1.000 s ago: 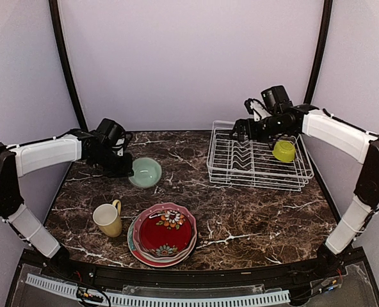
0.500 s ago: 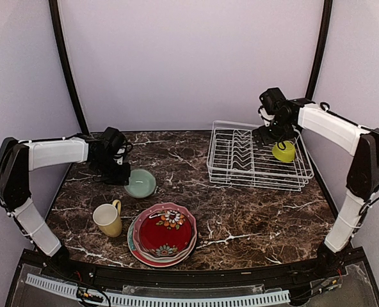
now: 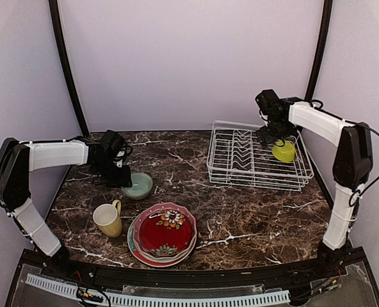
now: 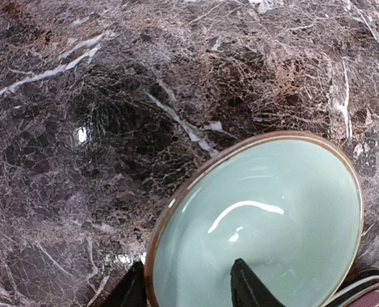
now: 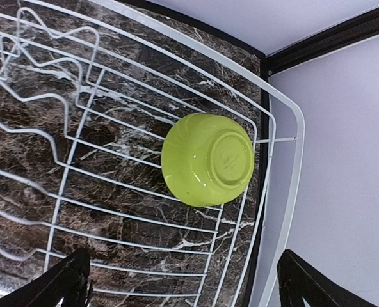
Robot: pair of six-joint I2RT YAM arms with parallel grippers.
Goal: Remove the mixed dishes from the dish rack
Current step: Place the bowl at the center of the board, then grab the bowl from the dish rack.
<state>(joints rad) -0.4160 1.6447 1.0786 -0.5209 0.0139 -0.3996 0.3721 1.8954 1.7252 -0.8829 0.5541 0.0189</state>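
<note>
A pale teal bowl [image 3: 139, 186] with a brown rim [image 4: 260, 217] lies on the marble left of centre. My left gripper [image 3: 121, 178] [image 4: 187, 268] is open and straddles its near rim, one finger outside and one over the inside. The white wire dish rack [image 3: 253, 174] [image 5: 285, 102] stands at the back right. It holds a lime-green bowl [image 3: 283, 151] [image 5: 207, 158], upside down in its far right corner. My right gripper [image 3: 272, 135] [image 5: 183, 256] hangs wide open just above that bowl, touching nothing.
A pale yellow mug [image 3: 106, 219] stands front left. Beside it is a stack of plates [image 3: 164, 234] with a red floral one on top. The rack's upright prongs [image 3: 242, 151] are to the left of the bowl. The side wall is close on the right.
The left gripper brought the teal bowl down and toward the front onto the table, then opened its jaws. The right wrist swung right, over the green bowl.
</note>
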